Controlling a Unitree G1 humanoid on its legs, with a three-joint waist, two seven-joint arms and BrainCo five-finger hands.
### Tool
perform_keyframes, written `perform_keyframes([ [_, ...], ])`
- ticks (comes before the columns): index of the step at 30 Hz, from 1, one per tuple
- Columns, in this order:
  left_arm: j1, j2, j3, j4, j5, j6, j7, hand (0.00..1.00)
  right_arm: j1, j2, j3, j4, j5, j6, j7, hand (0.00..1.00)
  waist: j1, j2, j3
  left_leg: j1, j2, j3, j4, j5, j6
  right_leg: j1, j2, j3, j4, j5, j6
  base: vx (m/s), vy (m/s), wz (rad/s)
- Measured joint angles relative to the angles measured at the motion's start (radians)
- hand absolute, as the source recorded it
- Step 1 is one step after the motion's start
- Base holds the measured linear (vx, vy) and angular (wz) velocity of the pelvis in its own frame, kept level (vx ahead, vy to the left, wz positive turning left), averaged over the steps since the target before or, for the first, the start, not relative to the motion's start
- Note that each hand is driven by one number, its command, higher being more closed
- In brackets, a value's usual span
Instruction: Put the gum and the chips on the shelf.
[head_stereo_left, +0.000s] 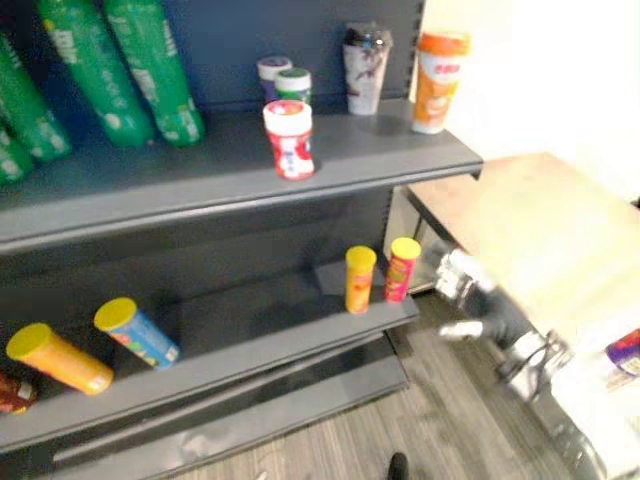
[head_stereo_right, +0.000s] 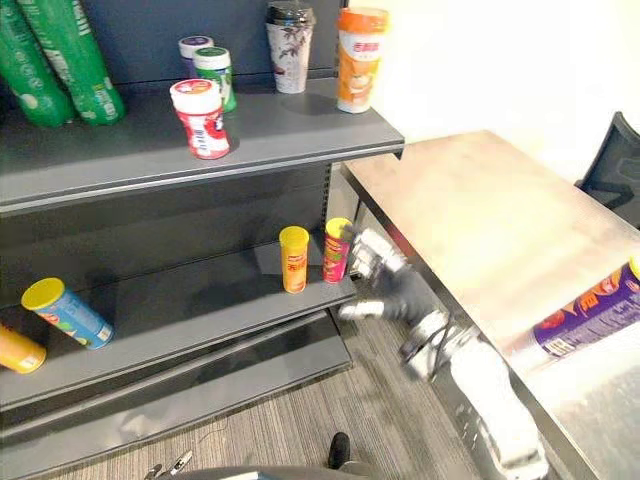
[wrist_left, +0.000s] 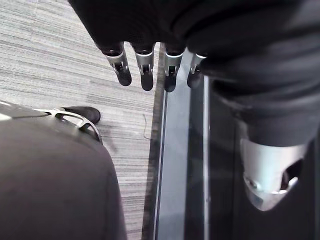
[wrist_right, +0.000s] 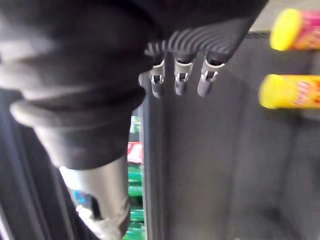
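On the lower shelf (head_stereo_left: 300, 330) an orange chips can (head_stereo_left: 359, 280) and a pink chips can (head_stereo_left: 402, 268), both with yellow lids, stand upright near the right end. My right hand (head_stereo_left: 462, 280) hovers just right of the pink can, apart from it. Its fingers (wrist_right: 180, 82) are straight and hold nothing. A red-and-white gum jar (head_stereo_left: 289, 138) stands on the upper shelf (head_stereo_left: 380, 160), with a green jar (head_stereo_left: 294, 85) and a purple jar (head_stereo_left: 272, 70) behind it. A purple chips can (head_stereo_right: 590, 315) lies on the table at the right. My left hand (wrist_left: 145, 70) hangs relaxed above the floor beside the shelf base.
Green packs (head_stereo_left: 150, 65) lean at the upper shelf's left, and two cups (head_stereo_left: 440, 80) stand at its right end. A blue can (head_stereo_left: 137, 333) and a yellow can (head_stereo_left: 58, 358) stand on the lower shelf's left. A wooden table (head_stereo_right: 480, 200) stands right of the shelf.
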Motion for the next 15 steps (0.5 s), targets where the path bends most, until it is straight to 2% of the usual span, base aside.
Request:
perform_keyframes([
  [4,-0.008,0.012,-0.036,0.0,-0.015,0.0,0.01,0.0,0.072,0.075,0.088,0.232,0.0,0.029,0.002,0.0,-0.001,0.001,0.002,-0.002,0.001,-0.002,0.025,-0.025,-0.004,0.012,-0.006,0.001,0.0,0.0,0.0,0.0,0.014,0.0],
  [7,-0.012,0.016,-0.054,0.0,-0.015,0.001,0.012,0.0,0.082,0.14,0.103,0.444,-0.012,0.036,-0.034,0.0,0.0,0.006,0.007,-0.006,-0.005,-0.01,0.034,-0.032,-0.001,0.016,-0.016,-0.003,0.0,-0.001,0.001,0.01,0.041,0.07],
  [15,-0.023,0.024,-0.088,0.001,-0.015,0.008,0.011,0.0,0.056,0.218,0.097,0.813,-0.086,-0.01,-0.153,0.0,0.001,0.02,0.016,-0.015,-0.005,-0.029,0.035,-0.037,0.0,0.018,-0.02,-0.017,0.0,-0.006,0.008,0.03,0.024,0.07],
])
